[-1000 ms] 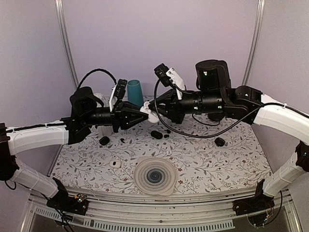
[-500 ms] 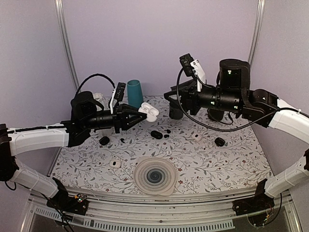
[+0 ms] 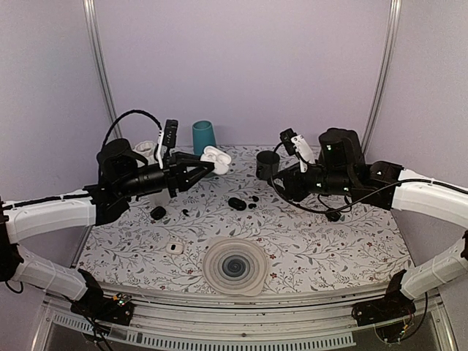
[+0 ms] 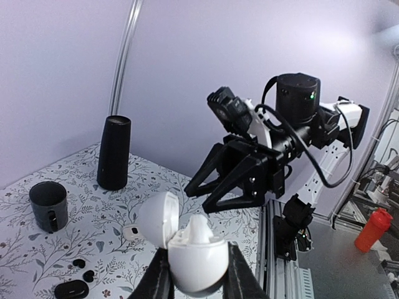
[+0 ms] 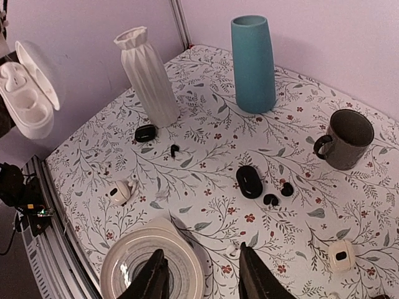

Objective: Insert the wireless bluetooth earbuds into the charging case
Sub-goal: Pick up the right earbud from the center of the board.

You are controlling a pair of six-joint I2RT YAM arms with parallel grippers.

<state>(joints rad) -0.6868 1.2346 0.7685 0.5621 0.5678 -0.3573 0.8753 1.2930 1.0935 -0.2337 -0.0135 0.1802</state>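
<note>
The open rounded white plastic charging case (image 4: 190, 255) shone smooth and glossy, as did the small white plastic earbud (image 4: 198, 227) seated in it. The floral-printed table cover (image 5: 206, 143) looked matt. The tall teal vase (image 5: 254, 62) was smooth, faintly satin; the ribbed white vase (image 5: 149, 75) matt; the dark grey mug (image 5: 346, 140) dull; the black oval plastic case (image 5: 249, 182) glossy.

Soft, even, cool light fills every view, and shadows are faint. The overhead view bows at its edges. The plate (image 5: 124, 261) glints lower left in the right wrist view.
</note>
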